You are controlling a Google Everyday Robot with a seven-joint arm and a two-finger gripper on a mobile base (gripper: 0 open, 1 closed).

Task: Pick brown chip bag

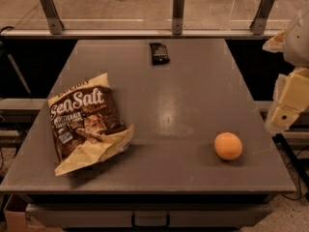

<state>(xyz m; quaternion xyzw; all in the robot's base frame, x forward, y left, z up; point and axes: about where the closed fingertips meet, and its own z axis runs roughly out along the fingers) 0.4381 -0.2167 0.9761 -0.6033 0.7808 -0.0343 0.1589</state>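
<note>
The brown chip bag lies flat on the left part of the grey table. It is dark brown and glossy, with cream-yellow ends and white "Sea Salt" lettering, and its lower end is crumpled. My gripper shows as pale cream parts at the right edge of the view, beyond the table's right side. It is far from the bag and touches nothing.
An orange ball sits on the table at the front right. A small dark wrapped bar lies near the far edge. A rail with metal posts runs behind the table. A drawer handle is below the front edge.
</note>
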